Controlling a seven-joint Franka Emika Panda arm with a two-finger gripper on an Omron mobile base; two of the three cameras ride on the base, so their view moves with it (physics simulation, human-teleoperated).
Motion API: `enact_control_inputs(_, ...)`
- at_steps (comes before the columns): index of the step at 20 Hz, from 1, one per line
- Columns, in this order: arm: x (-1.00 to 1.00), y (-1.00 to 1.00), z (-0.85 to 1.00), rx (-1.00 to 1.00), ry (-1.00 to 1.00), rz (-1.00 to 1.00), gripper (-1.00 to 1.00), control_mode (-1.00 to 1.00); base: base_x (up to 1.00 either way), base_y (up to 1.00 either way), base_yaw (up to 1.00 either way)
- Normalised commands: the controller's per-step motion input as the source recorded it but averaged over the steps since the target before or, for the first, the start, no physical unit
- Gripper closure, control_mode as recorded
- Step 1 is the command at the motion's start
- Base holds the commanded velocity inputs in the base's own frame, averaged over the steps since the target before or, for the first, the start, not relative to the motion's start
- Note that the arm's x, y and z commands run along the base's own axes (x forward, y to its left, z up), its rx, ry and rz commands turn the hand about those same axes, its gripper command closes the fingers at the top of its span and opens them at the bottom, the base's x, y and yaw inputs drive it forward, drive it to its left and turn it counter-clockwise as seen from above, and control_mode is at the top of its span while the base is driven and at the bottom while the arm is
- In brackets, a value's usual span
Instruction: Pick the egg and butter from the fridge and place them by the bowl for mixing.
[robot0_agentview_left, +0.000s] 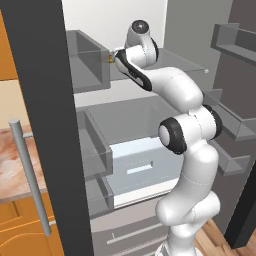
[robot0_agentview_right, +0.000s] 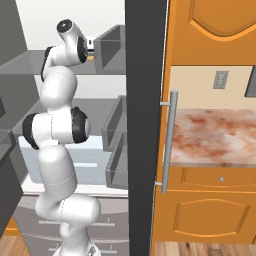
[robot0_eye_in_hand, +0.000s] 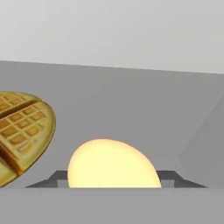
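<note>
In the hand view the egg (robot0_eye_in_hand: 113, 164) sits low in the middle of the frame on the grey shelf (robot0_eye_in_hand: 131, 109) of the fridge (robot0_agentview_left: 45, 100), right between the two dark fingertips (robot0_eye_in_hand: 52, 179) that flank it at the bottom edge, and a round waffle (robot0_eye_in_hand: 22, 133) lies on the same shelf at the left edge, apart from the egg. The jaws stand on either side of the egg, but whether they are pressing on it or only bracketing it cannot be told. In the left base view the white arm (robot0_agentview_left: 185, 150) rises from the lower right and reaches to the upper shelf in the upper middle of the frame, above the pale blue-white drawer (robot0_agentview_left: 140, 167), with the dark door and its silver handle (robot0_agentview_left: 30, 175) at the left.
</note>
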Motion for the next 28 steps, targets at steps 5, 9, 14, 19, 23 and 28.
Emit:
enact_control_inputs(5, 0.00, 0.00, 0.00, 0.00, -0.03, 0.00, 1.00, -1.00, 0.00, 0.00, 0.00)
enact_control_inputs(9, 0.00, 0.00, 0.00, -0.03, -0.17, 0.00, 1.00, -1.00, 0.00, 0.00, 0.00)
enact_control_inputs(14, -0.28, 0.04, 0.05, 0.00, -0.10, 0.00, 1.00, -1.00, 0.00, 0.00, 0.00)
enact_control_inputs(19, -0.85, 0.27, 0.01, 0.00, -0.23, 0.00, 1.00, -1.00, 0.00, 0.00, 0.00)
enact_control_inputs(23, -1.00, 0.34, 0.14, 0.00, -0.12, 0.00, 1.00, -1.00, 0.00, 0.00, 0.00)
enact_control_inputs(28, -1.00, 0.30, 0.55, 0.06, 0.00, 0.00, 1.00, -1.00, 0.00, 0.00, 0.00)
